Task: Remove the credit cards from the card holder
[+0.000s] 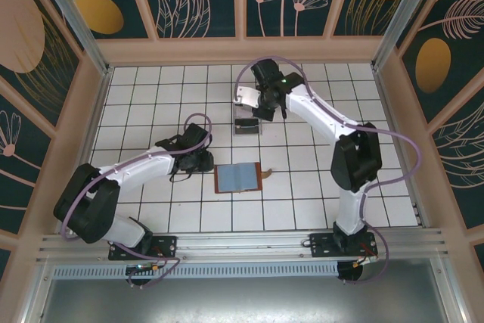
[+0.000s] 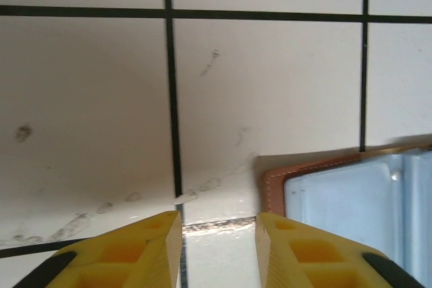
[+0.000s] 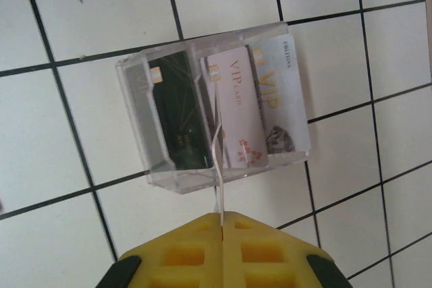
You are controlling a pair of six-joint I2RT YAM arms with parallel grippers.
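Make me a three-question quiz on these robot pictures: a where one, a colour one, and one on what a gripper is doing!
1. Where do the flat credit cards lie? A in the clear box B on bare tiles C on an arm
2. What colour is the card holder inside? A red B grey-blue C green
3. The right gripper is: A wide open B shut on a spoon C shut on a thin white card
Answers: 1 A, three cards lie within its walls; 2 B, the open lining shows it; 3 C, the card's edge sticks out between closed fingers.
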